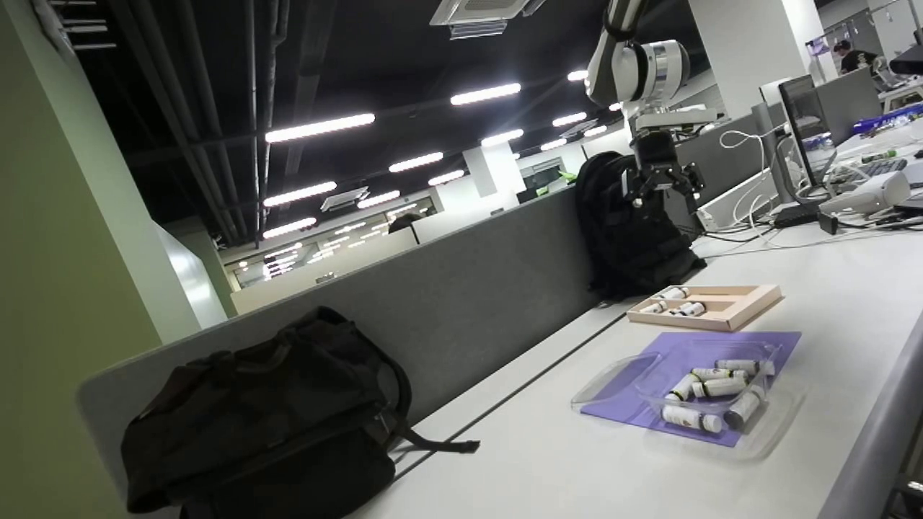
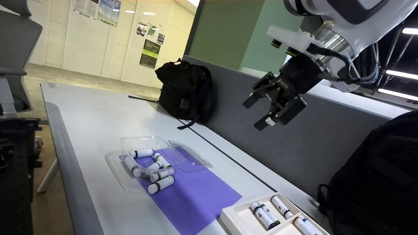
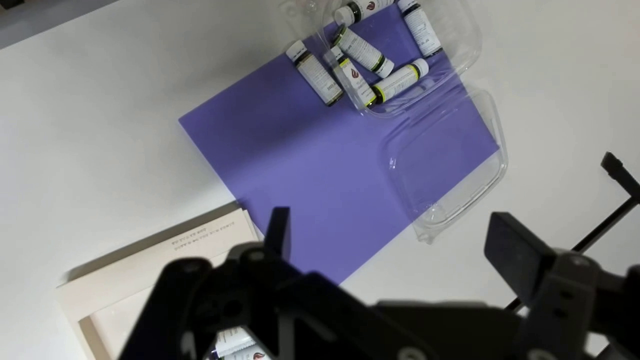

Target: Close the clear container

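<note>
The clear container point(image 2: 145, 141) lies on the table over one end of a purple mat point(image 2: 199, 199). It also shows in another exterior view point(image 1: 667, 366) and at the top of the wrist view point(image 3: 465, 32). Its thin lid point(image 2: 193, 156) is folded out to the side, open, and also shows in the wrist view point(image 3: 450, 162). Several small white bottles point(image 3: 362, 50) lie in it; whether one bottle point(image 3: 316, 74) is inside or beside it is unclear. My gripper point(image 2: 256, 112) is open and empty, well above the table. In the wrist view, the lid's end appears below between my fingers point(image 3: 392, 232).
A shallow tan box point(image 2: 235, 219) with several bottles stands by the mat's other end. Two black backpacks point(image 2: 186, 91) point(image 2: 382, 186) stand along the grey partition point(image 2: 313, 140). One backpack's strap point(image 3: 620, 172) lies on the table. A monitor point(image 1: 804, 122) and cables are farther along.
</note>
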### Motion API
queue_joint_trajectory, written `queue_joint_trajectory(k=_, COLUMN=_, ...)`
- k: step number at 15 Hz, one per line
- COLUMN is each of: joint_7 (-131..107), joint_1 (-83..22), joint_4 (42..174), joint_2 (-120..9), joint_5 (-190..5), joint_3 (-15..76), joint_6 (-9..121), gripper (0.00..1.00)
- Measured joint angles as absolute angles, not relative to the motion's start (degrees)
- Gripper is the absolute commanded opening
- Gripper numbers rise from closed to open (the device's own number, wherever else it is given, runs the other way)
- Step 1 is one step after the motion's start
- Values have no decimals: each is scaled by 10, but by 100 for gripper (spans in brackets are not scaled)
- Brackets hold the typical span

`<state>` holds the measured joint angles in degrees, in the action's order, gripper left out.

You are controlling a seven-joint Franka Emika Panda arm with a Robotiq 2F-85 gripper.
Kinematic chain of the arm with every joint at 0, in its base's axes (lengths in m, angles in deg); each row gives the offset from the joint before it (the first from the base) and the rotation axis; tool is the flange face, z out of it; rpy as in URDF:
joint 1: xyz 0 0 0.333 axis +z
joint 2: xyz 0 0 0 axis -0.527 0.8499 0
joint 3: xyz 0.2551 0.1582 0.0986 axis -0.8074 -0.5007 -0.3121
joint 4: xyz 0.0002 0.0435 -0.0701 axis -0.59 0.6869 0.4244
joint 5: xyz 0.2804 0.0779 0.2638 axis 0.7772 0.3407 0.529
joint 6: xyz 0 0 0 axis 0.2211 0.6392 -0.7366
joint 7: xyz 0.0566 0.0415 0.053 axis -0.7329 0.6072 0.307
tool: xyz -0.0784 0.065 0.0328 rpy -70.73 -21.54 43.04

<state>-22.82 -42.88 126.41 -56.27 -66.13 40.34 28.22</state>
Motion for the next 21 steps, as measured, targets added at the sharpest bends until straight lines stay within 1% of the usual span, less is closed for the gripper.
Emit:
queue_joint_trajectory(k=3, joint_7=-257, joint_1=-438, joint_4=1259, joint_2=-554, joint_5=-660, joint_3=392, joint_6=281, gripper=100)
queue_joint_trajectory(k=5, joint_7=-302, joint_1=-453, joint_4=1230, joint_2=-517, joint_5=-643, joint_3=373, joint_6=274, gripper=100)
queue_joint_trajectory(k=9, joint_7=-378, joint_1=-491, joint_4=1122, joint_2=-388, joint_5=-587, joint_3=322, joint_6=212, gripper=100)
queue_joint_trajectory(k=12, joint_7=-392, joint_1=-507, joint_4=1040, joint_2=-291, joint_5=-574, joint_3=286, joint_6=153, gripper=100)
queue_joint_trajectory(k=17, joint_7=-385, joint_1=-500, joint_4=906, joint_2=-152, joint_5=-579, joint_3=254, joint_6=106, gripper=100)
queue_joint_trajectory(k=21, joint_7=-350, joint_1=-491, joint_4=806, joint_2=-79, joint_5=-600, joint_3=246, joint_6=89, gripper=100)
